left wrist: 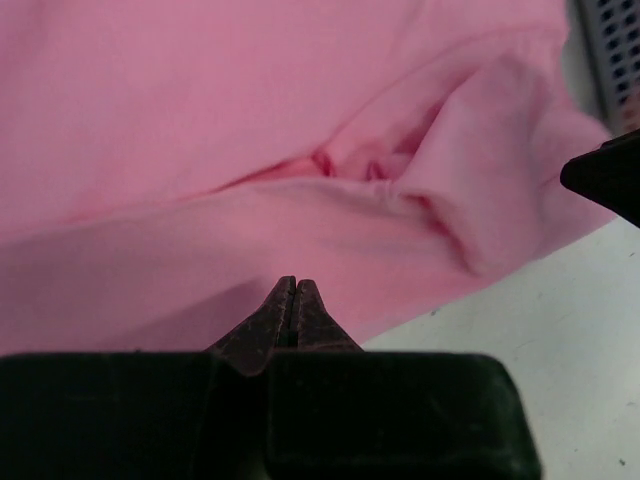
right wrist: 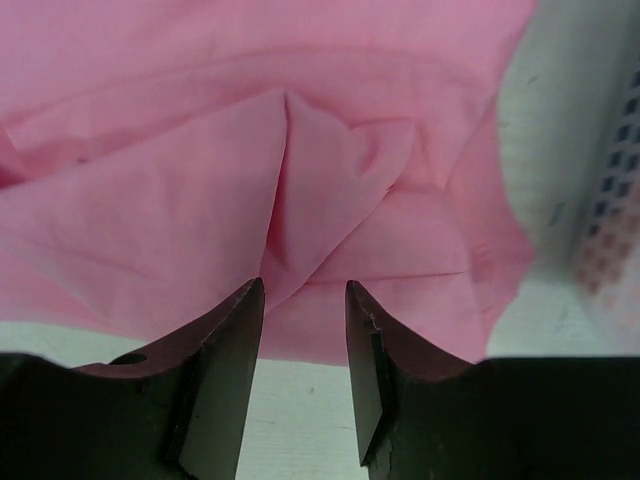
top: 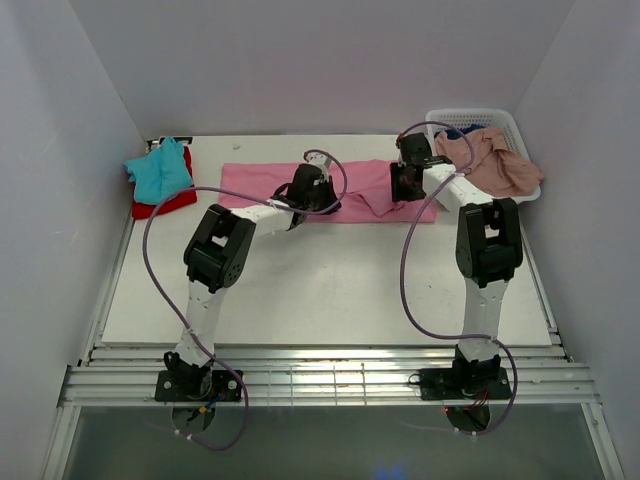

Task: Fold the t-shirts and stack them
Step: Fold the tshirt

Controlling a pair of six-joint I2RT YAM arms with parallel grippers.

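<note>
Pink t-shirt (top: pixel 262 184) lies as a long strip across the far table (top: pixel 330 290), its right end rumpled near the basket (top: pixel 505 122). Left gripper (left wrist: pixel 295 285) is clenched, with no cloth visibly pinched. Right gripper (right wrist: pixel 305 290) has its jaws parted at the near hem, likely lining up a pinch for the next fold.

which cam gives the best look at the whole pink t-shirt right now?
Top external. It shows the pink t-shirt end to end, laid as a long strip across the far side of the table, with a rumpled patch near its right end. Both wrist views are close-ups of that rumpled cloth and its near edge only.
</note>
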